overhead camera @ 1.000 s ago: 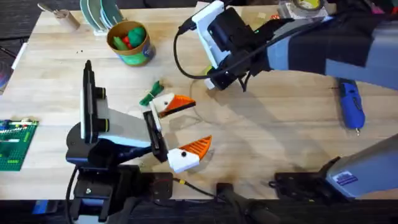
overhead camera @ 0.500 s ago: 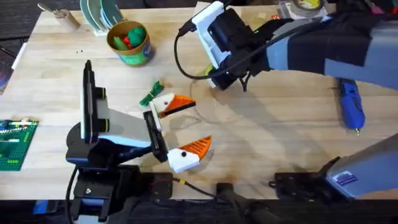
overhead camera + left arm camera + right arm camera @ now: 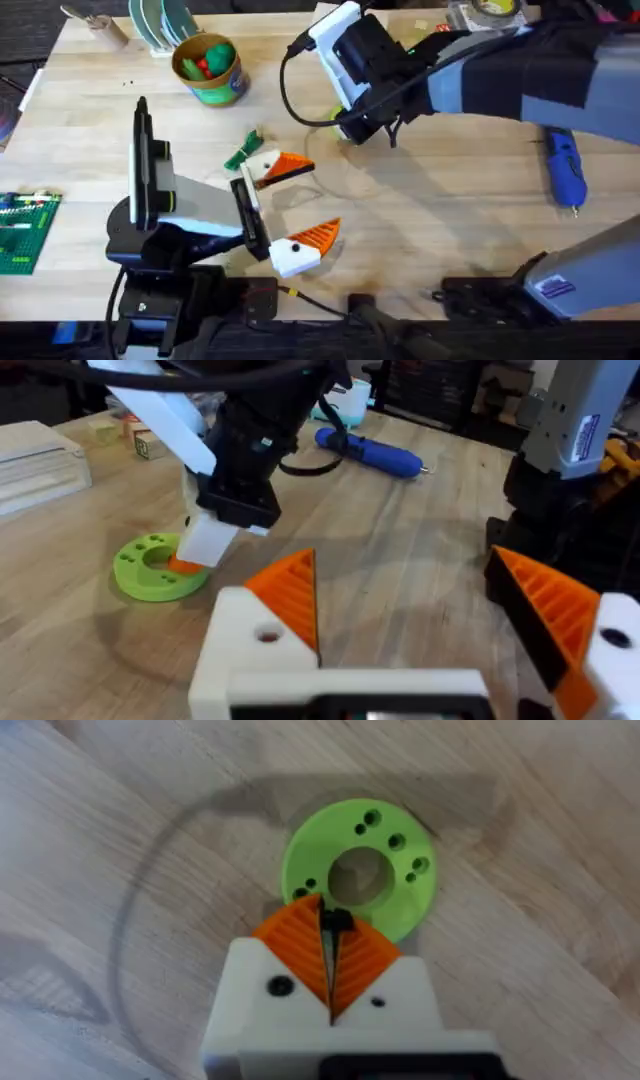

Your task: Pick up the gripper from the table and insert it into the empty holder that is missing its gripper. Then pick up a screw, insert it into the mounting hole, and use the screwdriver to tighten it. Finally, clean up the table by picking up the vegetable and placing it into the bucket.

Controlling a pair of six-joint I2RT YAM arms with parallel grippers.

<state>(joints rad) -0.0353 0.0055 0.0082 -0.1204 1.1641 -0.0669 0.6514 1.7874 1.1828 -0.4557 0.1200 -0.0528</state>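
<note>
My right gripper (image 3: 331,935) is shut, its orange ribbed fingers pinching a small dark screw (image 3: 335,920) just over the round green disc (image 3: 360,875). In the overhead view it (image 3: 350,125) hangs at the table's upper middle. My left gripper (image 3: 300,200) is open, an orange finger on each white mount, with nothing between them. The slim green vegetable (image 3: 242,150) lies just beyond it. The bucket (image 3: 210,68) stands at the back left with toys inside. The blue screwdriver (image 3: 565,170) lies at the right. The gripper piece is already in its holder on my left gripper.
A green brick plate (image 3: 25,230) lies at the left edge. A tan cup (image 3: 100,25) and stacked plates (image 3: 160,20) stand at the back left. Bare wood stretches between my left gripper and the screwdriver (image 3: 370,450).
</note>
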